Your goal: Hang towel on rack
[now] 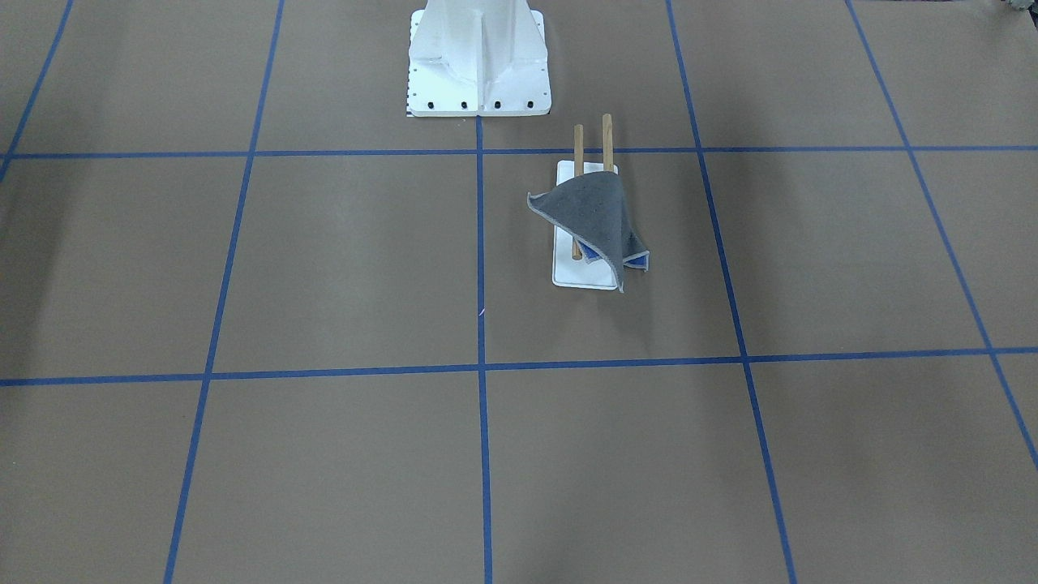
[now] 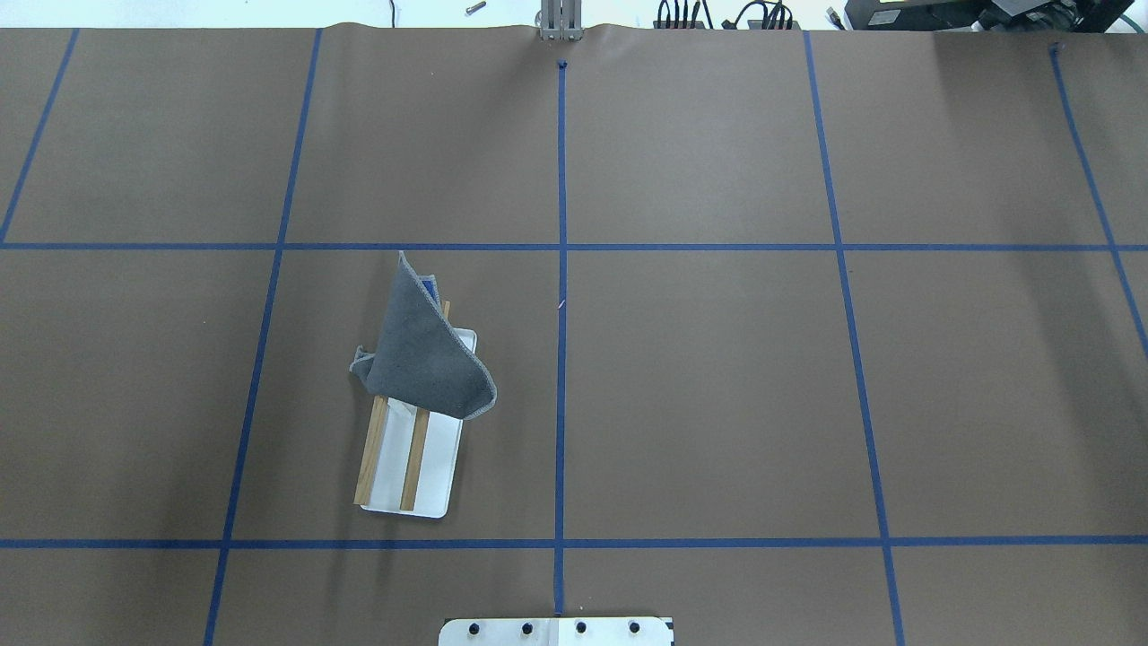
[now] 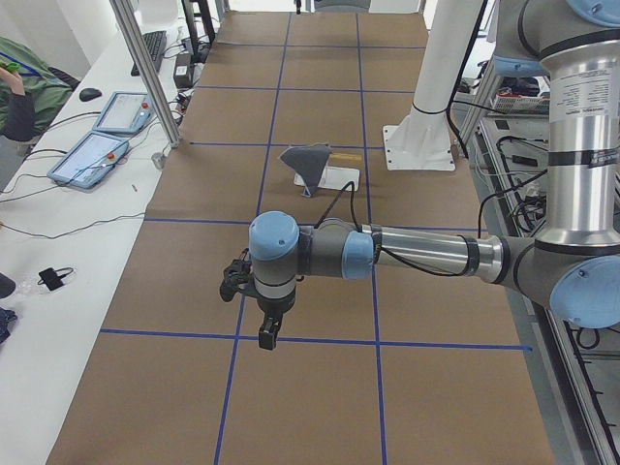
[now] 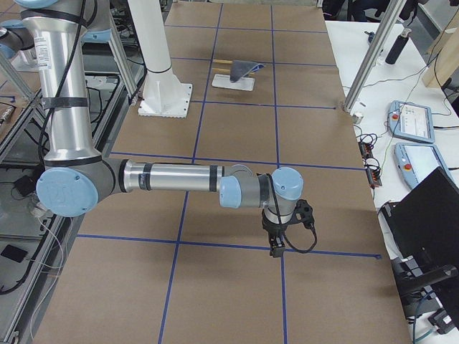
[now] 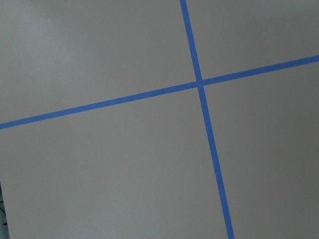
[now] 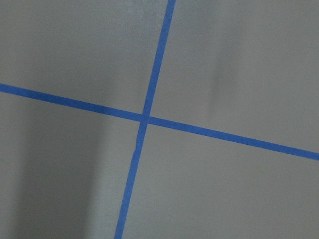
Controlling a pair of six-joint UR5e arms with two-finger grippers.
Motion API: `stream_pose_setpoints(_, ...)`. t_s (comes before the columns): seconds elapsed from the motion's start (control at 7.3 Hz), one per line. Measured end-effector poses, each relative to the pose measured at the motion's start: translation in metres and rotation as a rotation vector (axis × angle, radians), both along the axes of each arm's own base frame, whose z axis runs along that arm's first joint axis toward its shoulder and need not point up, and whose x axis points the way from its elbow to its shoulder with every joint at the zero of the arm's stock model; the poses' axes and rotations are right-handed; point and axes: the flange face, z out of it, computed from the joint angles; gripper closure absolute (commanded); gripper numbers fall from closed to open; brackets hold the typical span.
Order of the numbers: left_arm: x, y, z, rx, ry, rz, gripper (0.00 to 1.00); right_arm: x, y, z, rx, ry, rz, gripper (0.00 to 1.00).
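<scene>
Overhead exterior view finds the towel [image 2: 421,359] draped dark-grey face up across the far ends of the rack [image 2: 414,467], covering the far tip of only one of its two wooden dowels [image 2: 369,458]. The rack stands on the robot's left half of the table [image 2: 717,404], and the near stretch of both dowels and the white base plate [image 2: 438,467] show bare.

The cloth looks light, soft and limp, sagging into a tent over the rods, so it would likely fold under its own weight when lifted. It could slide off the smooth wood if tugged sideways. The likeliest hold is a pinch on the pale stitched hem at the free corner hanging off the rack's side. The rack itself looks light enough to shift if the cloth drags on it.

Front-facing coverage adds what the overhead hides: the blue underside peeking out beneath the fold, and one corner drooping past the plate's edge. Whether that corner touches the table cannot be told. Neither of these two views shows an arm.

Only the side cameras do, each with its near arm stretched low over the table, well apart from the rack. The left gripper [image 3: 265,339] and right gripper [image 4: 275,248] each hang above a crossing of blue tape [image 5: 199,82]. Whether either is released or clenched cannot be told from there. Both wrist cameras show nothing but tape and brown surface.
</scene>
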Motion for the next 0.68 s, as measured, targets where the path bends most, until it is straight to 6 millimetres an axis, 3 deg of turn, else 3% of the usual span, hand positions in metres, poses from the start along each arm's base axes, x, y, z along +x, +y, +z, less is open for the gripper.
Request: stream_pose_setpoints(0.68, 0.0, 0.001, -0.001, 0.002, -0.001, 0.001, 0.01, 0.002, -0.005, -0.013, 0.026, 0.05, 0.001, 0.0)
